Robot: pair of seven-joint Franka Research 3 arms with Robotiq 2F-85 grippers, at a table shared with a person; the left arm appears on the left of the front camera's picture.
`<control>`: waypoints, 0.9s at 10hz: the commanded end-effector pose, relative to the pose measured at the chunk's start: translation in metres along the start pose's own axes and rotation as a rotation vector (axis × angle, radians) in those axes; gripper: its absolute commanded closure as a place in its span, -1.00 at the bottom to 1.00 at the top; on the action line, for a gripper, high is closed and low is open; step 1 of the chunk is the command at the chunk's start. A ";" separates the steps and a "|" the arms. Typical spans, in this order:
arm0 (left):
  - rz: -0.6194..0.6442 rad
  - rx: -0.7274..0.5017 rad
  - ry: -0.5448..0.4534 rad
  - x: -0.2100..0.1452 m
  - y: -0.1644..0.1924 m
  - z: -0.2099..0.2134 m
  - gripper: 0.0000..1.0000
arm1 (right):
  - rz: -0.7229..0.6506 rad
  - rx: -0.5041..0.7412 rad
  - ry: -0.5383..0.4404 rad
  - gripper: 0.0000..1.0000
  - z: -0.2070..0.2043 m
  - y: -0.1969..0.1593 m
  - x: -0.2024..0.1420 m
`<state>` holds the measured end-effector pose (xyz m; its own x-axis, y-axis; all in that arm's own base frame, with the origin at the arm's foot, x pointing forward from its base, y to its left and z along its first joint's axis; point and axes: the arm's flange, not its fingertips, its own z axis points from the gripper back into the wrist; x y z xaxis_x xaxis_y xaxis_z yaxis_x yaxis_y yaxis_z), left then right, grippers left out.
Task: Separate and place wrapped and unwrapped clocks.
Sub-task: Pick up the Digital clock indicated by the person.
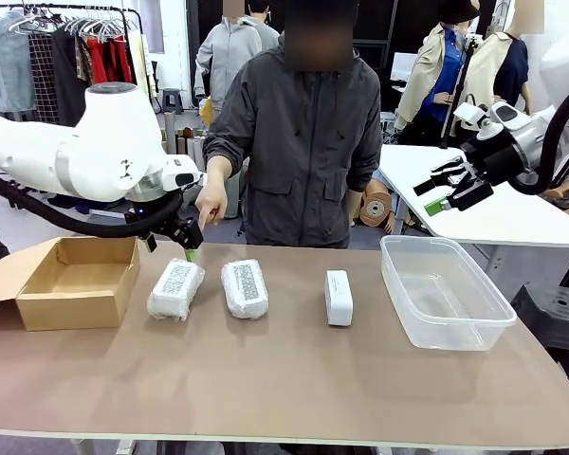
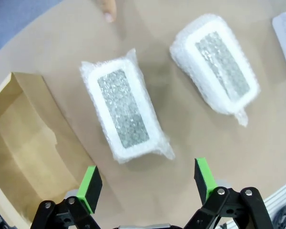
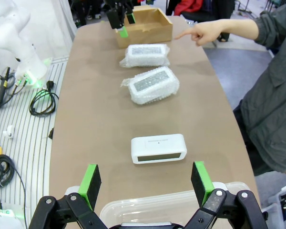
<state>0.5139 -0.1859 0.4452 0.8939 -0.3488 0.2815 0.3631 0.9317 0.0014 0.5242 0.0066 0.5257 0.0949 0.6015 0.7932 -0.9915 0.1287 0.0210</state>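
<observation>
Green-padded fingers (image 2: 91, 183) of the left gripper (image 2: 147, 180) stand spread wide and empty, looking straight down on a wrapped clock (image 2: 124, 114), apparently lining up for a first pick. Read from the robot's side with twelve toward the person, this wrapped clock (image 1: 175, 287) lies flat, grey speckled face up. A second wrapped clock (image 1: 245, 287) lies just beside it at three o'clock, not touching. The bare white clock (image 1: 339, 297) lies farther along at three o'clock, apart from both, so the row already reads by type.

A cardboard box (image 1: 71, 308) sits open at nine o'clock of the first parcel. A clear plastic tub (image 1: 455, 330) sits at three o'clock of the bare clock. Each looks placed as the nearest bin for its kind, though which kind goes where is only a guess.

The left gripper (image 1: 185, 242) hovers at six o'clock of the first parcel. The person's hand (image 1: 210, 204) points a finger down from roughly one o'clock, seemingly naming the target. The right gripper (image 1: 450, 190) hangs high over the tub, fully open and holding nothing, facing the bare clock. All rest on the brown table (image 1: 266, 379).
</observation>
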 end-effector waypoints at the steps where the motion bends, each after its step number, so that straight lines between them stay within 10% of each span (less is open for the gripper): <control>1: 0.013 0.025 0.087 0.029 0.003 -0.013 -1.00 | 0.004 0.001 0.000 -1.00 0.000 0.000 0.002; 9: -0.003 0.010 0.079 0.030 0.008 -0.028 -1.00 | 0.004 0.001 0.000 -1.00 0.000 0.000 0.002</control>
<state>0.5579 -0.1945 0.4267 0.9129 -0.3593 0.1940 0.3645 0.9311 0.0090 0.5241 0.0065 0.5257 0.0950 0.6015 0.7932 -0.9914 0.1288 0.0211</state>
